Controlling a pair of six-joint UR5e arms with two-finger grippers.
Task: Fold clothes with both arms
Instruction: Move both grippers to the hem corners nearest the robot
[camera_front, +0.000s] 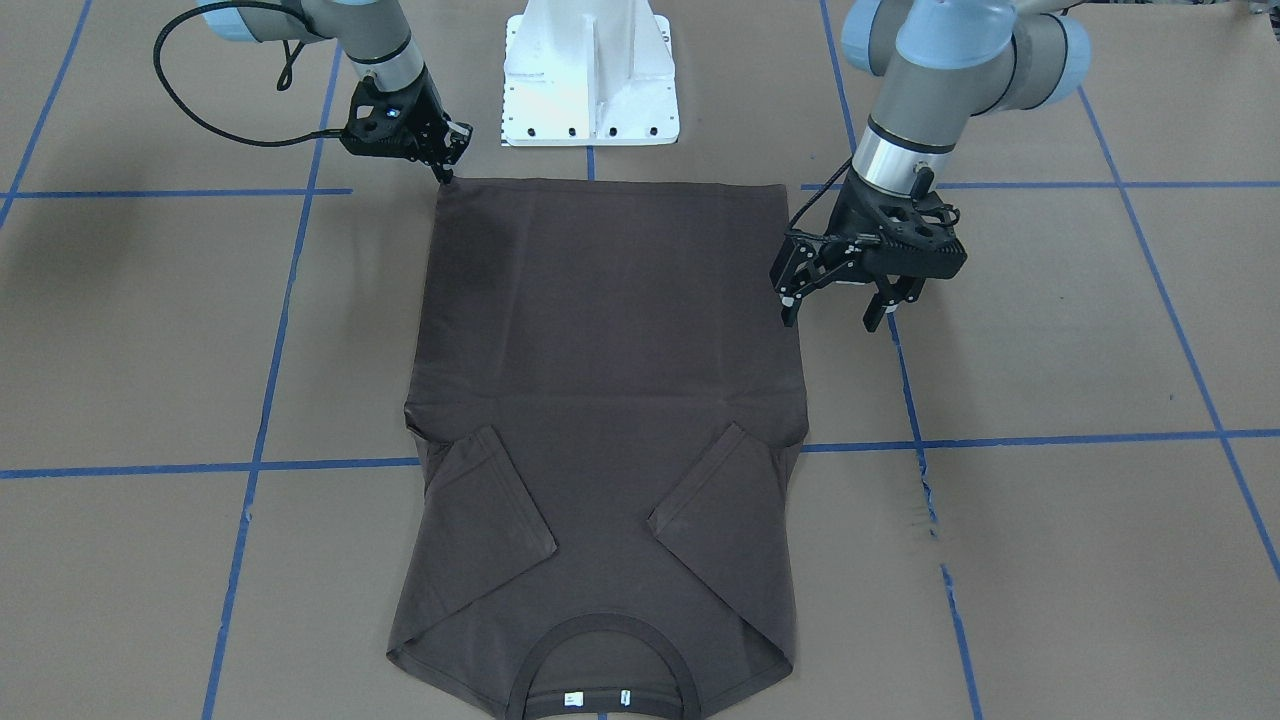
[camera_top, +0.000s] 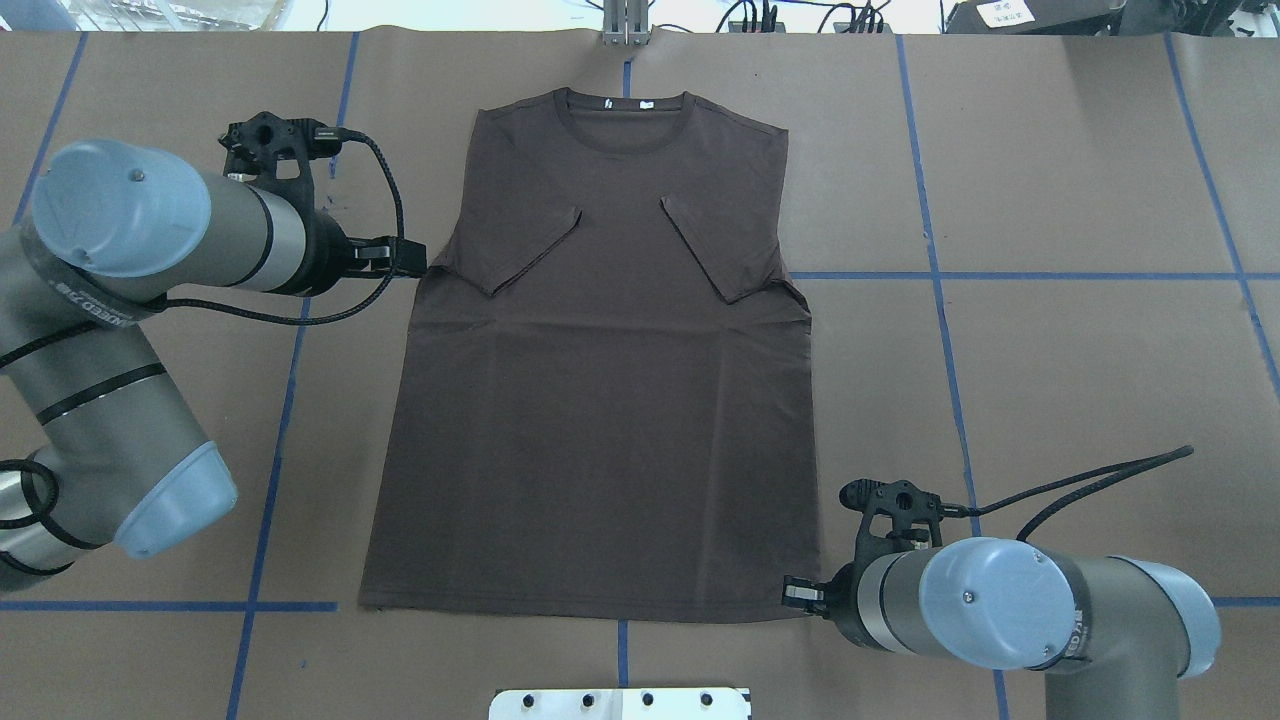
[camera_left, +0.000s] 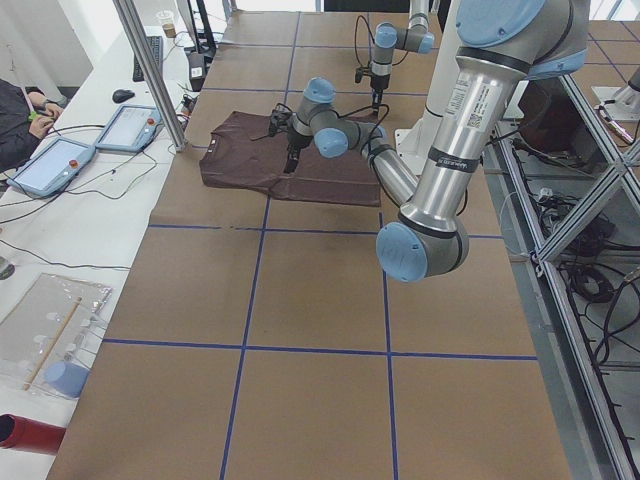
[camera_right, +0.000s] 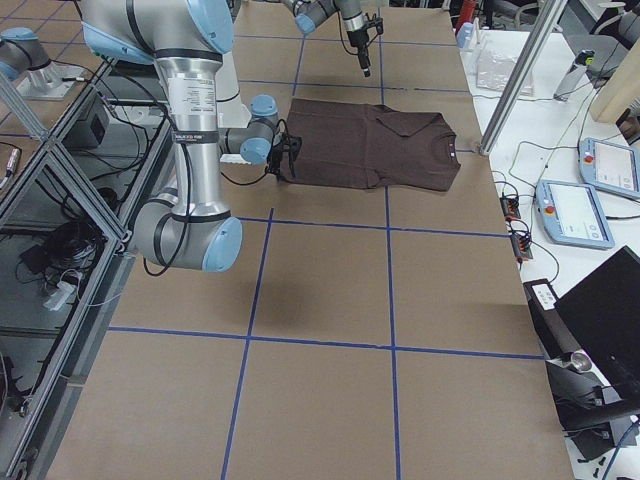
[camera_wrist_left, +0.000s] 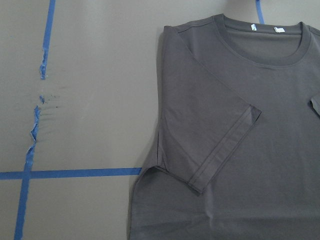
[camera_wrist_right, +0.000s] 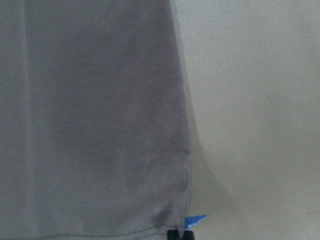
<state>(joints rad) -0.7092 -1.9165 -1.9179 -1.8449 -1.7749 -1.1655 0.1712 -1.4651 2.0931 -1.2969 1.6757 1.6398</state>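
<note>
The left gripper (camera_front: 832, 315) hangs spread wide beside the T-shirt (camera_front: 600, 350), while the right gripper (camera_front: 445, 172) points down at its hem corner, its fingers closed on the cloth.

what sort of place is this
Most likely a robotics lab: a left arm and right arm flank a T-shirt on a table gridded with blue tape, teach pendants on a side bench.
</note>
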